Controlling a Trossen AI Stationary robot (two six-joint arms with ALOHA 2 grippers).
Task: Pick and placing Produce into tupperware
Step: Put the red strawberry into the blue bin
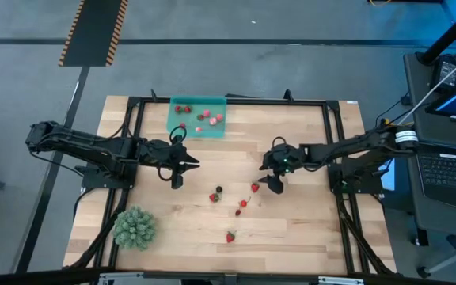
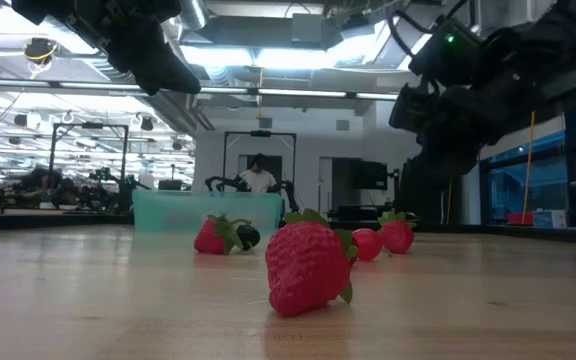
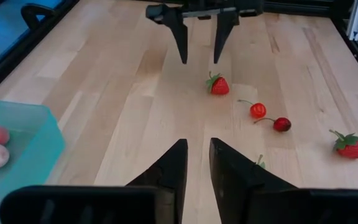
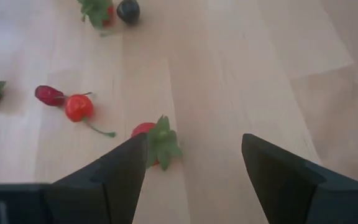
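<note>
Lying loose on the wooden bench point(image 1: 291, 229) are small red strawberry-like fruits point(image 1: 230, 237) with green tops, plus one dark one point(image 1: 219, 190). More, red and pink, sit in the translucent teal tupperware point(image 1: 172, 119). The left gripper point(image 1: 182, 172) hovers beside it, jaws slightly parted, empty. The right gripper point(image 1: 271, 177) hangs wide open, empty, over a fruit point(image 4: 155, 140).

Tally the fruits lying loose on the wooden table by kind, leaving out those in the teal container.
Red strawberries with green tops: 3
Bright red cherry with stem: 1
Dark red cherry: 1
Small dark round berry: 1
Total: 6
</note>
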